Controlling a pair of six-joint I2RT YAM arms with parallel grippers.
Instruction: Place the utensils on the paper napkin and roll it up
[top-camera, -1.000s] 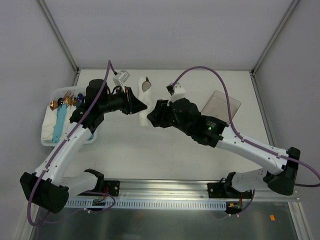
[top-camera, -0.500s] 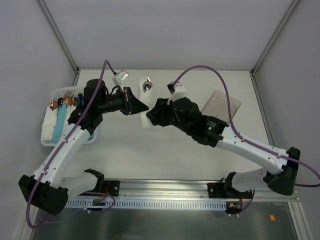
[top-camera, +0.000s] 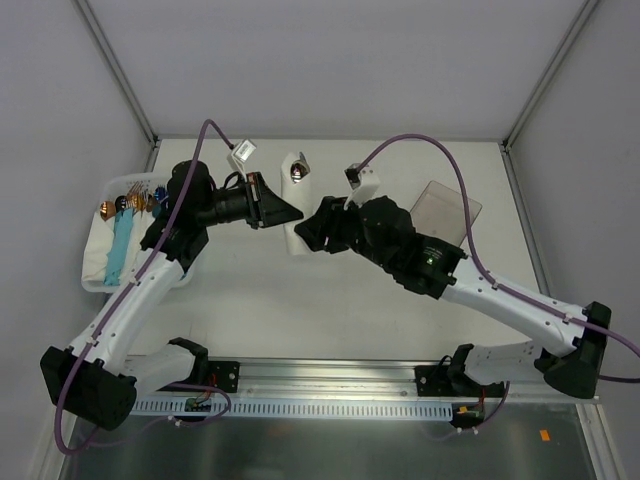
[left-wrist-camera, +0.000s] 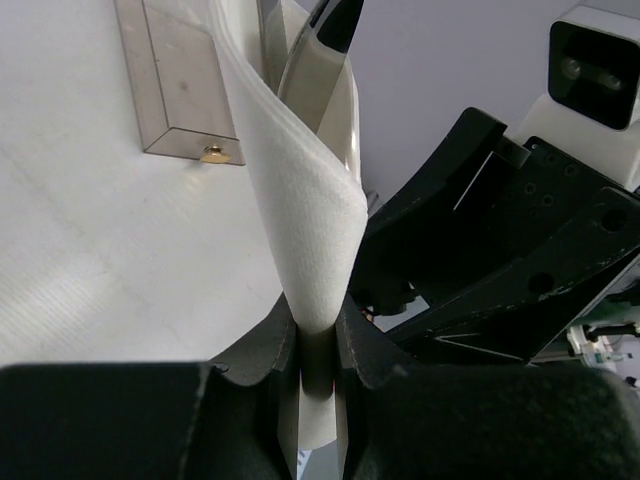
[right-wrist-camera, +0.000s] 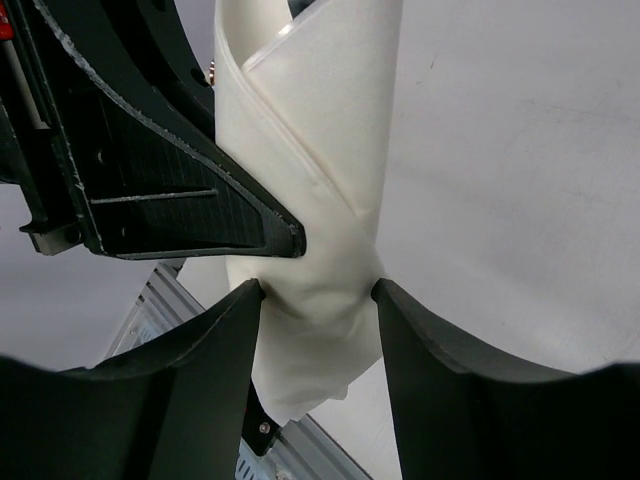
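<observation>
The paper napkin (top-camera: 292, 222) is a narrow white roll held off the table between both arms. A rounded silvery end of the utensils (top-camera: 297, 172) pokes from its far end; the rest is wrapped inside. My left gripper (top-camera: 283, 213) is shut on the roll's side; in the left wrist view the napkin (left-wrist-camera: 300, 220) is pinched flat at the left gripper (left-wrist-camera: 318, 328). My right gripper (top-camera: 306, 232) is part open around the lower part from the right. In the right wrist view the fingers stand on either side of the napkin (right-wrist-camera: 320, 200) at the right gripper (right-wrist-camera: 318, 292).
A clear plastic tray (top-camera: 441, 209) lies at the right back, also in the left wrist view as the tray (left-wrist-camera: 180, 90). A white bin (top-camera: 97, 262) at the left holds light-blue bundles (top-camera: 122, 245) and coloured cutlery. The two wrists are crowded close together.
The right arm has shifted slightly right and the roll's far end has swung a little to the right. The left gripper keeps its hold on the roll.
</observation>
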